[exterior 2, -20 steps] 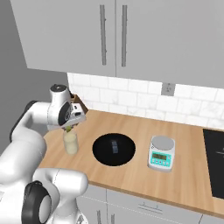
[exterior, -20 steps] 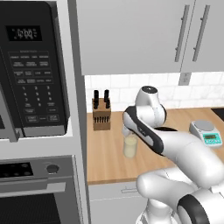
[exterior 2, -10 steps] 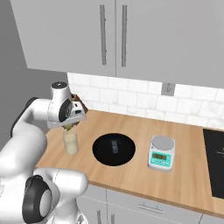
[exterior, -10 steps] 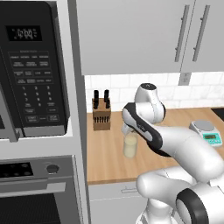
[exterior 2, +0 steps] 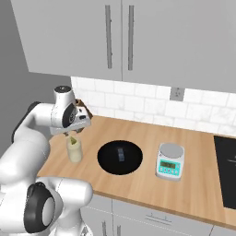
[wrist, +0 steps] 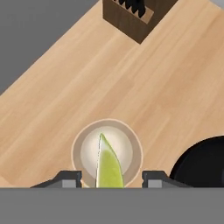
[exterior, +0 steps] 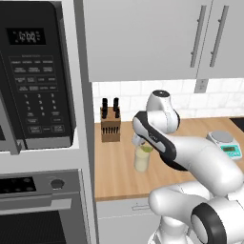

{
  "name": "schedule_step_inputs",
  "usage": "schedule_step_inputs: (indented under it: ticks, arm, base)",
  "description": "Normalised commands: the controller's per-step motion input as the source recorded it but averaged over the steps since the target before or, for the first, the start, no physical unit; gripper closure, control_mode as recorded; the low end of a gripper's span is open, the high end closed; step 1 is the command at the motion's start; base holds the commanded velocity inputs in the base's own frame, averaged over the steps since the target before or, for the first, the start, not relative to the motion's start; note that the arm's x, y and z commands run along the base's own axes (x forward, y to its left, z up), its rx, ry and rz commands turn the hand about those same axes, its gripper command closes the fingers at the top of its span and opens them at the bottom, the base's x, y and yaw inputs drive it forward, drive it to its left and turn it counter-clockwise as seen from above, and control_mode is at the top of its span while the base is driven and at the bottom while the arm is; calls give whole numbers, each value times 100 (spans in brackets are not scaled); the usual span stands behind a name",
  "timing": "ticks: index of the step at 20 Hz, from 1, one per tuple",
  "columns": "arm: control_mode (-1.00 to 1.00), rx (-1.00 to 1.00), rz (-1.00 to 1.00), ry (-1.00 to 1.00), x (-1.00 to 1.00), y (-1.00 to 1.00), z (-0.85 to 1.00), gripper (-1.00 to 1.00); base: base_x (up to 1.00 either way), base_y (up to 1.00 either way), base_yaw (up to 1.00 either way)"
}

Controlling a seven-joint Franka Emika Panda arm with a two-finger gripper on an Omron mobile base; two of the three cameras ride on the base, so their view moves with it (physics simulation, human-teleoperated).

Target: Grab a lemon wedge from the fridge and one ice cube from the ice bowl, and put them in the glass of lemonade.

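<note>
Gripper (wrist: 111, 179) hangs straight over the glass of lemonade (wrist: 107, 151), jaws parted, and the lemon wedge (wrist: 107, 166) sits free between them above the drink (released, I judge). If it catches the rim, it may fall onto the counter (wrist: 144, 87). Farther right lies the ice bowl (exterior 2: 120, 156).

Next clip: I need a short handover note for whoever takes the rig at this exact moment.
Gripper: fingers open, right above the glass of lemonade on the counter.
Lemon wedge: between the fingers over the glass mouth, touching neither; whether it is already in the drink cannot be told.
Ice bowl: beside the glass, ice cubes in it.
Done: wedge brought to the glass.
Left: confirm the wedge is in, then move one ice cube to the glass.
</note>
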Motion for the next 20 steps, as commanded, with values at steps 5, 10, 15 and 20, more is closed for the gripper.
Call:
schedule_step_inputs:
  ticks: [5,10,15,20]
  arm:
    - [-100,0,0,3,0,0,0,-100]
    - [-100,-1,0,2,0,0,2,-100]
    - [-100,-3,0,14,0,0,19,-100]
    - [-100,0,0,3,0,0,10,-100]
  base:
    - [0,0,0]
    - [0,0,0]
    - [0,0,0]
    - [0,0,0]
